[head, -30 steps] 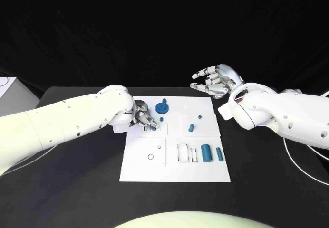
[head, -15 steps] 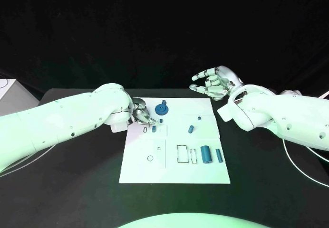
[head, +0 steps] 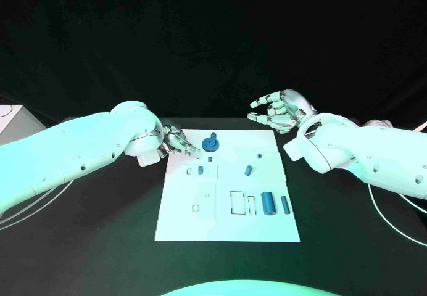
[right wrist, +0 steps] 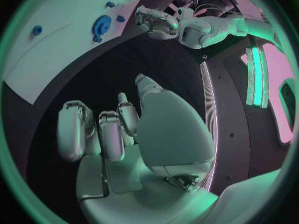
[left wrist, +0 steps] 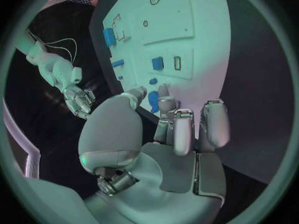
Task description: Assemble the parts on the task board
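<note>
Now the left hand (head: 175, 141), fingers apart and empty, is being held just beside the round blue part (head: 210, 144), nearer than the open right hand (head: 281, 110).

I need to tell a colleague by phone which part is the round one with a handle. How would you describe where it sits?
Start at the white task board in the middle of the black table. Go to its far edge, beside the left hand. The blue disc there is the broadest, roundest part; the other parts nearby are small pegs.
</note>
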Robot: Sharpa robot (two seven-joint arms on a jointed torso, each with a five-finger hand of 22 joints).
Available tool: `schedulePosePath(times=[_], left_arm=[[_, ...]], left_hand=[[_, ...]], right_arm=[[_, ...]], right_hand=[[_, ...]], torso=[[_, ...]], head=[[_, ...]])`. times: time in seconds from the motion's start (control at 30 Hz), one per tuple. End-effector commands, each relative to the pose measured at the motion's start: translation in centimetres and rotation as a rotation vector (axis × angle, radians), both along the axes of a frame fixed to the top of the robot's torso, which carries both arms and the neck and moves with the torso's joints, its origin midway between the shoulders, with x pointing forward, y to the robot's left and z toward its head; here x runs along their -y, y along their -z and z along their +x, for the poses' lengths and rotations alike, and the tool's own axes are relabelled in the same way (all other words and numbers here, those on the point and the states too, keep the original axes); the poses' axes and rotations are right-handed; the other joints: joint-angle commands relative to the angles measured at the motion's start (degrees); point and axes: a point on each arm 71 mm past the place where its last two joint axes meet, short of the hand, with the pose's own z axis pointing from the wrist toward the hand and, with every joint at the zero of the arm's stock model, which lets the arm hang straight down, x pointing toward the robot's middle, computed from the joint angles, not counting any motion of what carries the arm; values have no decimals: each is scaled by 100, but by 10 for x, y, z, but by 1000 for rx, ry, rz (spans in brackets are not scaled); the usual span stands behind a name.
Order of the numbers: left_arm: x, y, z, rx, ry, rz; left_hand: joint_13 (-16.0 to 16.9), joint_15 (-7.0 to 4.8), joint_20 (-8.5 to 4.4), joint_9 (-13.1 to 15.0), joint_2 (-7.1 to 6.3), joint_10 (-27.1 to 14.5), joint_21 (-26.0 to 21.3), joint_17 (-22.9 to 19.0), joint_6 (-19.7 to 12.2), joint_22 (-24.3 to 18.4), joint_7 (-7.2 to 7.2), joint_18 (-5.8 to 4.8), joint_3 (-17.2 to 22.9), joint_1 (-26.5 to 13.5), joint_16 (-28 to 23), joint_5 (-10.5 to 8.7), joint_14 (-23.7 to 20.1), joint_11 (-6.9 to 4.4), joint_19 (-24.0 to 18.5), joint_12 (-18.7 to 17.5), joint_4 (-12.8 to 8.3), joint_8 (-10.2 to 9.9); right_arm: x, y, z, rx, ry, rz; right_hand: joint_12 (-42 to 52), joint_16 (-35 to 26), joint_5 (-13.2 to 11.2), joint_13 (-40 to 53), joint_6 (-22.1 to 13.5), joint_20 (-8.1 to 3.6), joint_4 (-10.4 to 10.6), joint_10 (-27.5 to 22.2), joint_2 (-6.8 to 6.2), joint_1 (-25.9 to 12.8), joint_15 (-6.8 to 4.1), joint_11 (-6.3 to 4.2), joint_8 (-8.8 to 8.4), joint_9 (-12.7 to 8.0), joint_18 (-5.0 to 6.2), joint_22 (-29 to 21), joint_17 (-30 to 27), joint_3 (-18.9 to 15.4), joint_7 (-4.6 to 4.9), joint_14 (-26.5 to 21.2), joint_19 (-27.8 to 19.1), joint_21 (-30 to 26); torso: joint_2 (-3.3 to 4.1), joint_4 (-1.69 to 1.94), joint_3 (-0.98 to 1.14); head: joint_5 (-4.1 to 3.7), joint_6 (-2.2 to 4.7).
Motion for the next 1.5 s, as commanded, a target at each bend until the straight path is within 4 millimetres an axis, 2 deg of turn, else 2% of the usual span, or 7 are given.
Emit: schedulePosePath(times=[0.03,0.27,0.53,0.57,0.8,1.07,1.5], left_arm=[[-6,-6,8,12,-20,-44],[-16,-13,23,43,-63,-35],[-14,-13,37,76,-76,-13],[-13,-12,39,78,-76,-8],[-11,-6,46,70,-71,17],[-8,-1,50,56,-59,34],[-4,3,51,40,-38,42]], left_hand=[[13,44,10,-5,2,-36,-33,1014,-65,-54,11,80,-27,66,-28,21,427,20,-48,7,-14,-39],[-122,76,35,-20,42,-165,-62,987,-133,-102,52,90,-35,122,-45,29,414,57,-87,-84,4,-90],[-307,126,71,-58,69,-340,-99,949,-237,-170,117,104,-80,109,-69,23,395,115,-141,-214,19,-184],[-356,161,96,-119,77,-404,-112,939,-337,-188,168,108,-107,94,-75,23,389,158,-157,-249,18,-289],[-573,240,166,-286,76,-597,-158,898,-448,-268,263,125,-195,80,-99,11,364,245,-224,-389,19,-508],[-636,275,201,-381,74,-659,-172,895,-474,-289,302,132,-264,57,-100,-14,359,282,-245,-423,23,-611],[-627,289,218,-423,58,-660,-169,906,-457,-276,311,130,-328,27,-92,-37,361,293,-239,-409,24,-643]], right_arm=[[0,0,0,6,-10,0],[0,0,-1,5,-11,0],[-1,-1,-2,5,-14,2],[-1,-1,-2,5,-14,2],[-2,-1,-3,6,-16,2],[-2,-1,-3,7,-18,3],[-3,-1,-3,7,-23,2]], right_hand=[[-22,-19,0,78,-1,11,3,-29,-17,-58,-40,-5,36,-8,96,503,718,28,4,368,-33,-15],[-22,-19,0,78,-1,11,3,-29,-17,-58,-40,-5,36,-8,96,503,718,28,4,368,-33,-15],[-22,-19,0,78,-1,11,3,-29,-17,-58,-40,-5,36,-8,96,503,718,28,4,368,-33,-15],[-21,-21,8,78,-2,11,0,-27,-13,-57,-41,-6,38,-9,94,506,717,36,3,368,-30,-11],[-21,-21,8,78,-2,11,0,-27,-13,-57,-41,-6,38,-9,94,506,717,36,3,368,-30,-11],[-21,-21,8,78,-2,11,0,-27,-13,-57,-41,-6,38,-9,94,506,717,36,3,368,-30,-11],[-18,-23,14,80,-2,10,-5,-23,-15,-56,-42,-7,40,-10,95,502,716,42,2,368,-32,-18]], torso=[[8,-3,-1],[25,-6,-8],[52,-8,-16],[59,-9,-19],[81,-25,-27],[81,-21,-22],[72,-20,-17]], head=[[11,18],[25,18],[36,23],[38,26],[46,38],[34,24],[34,10]])
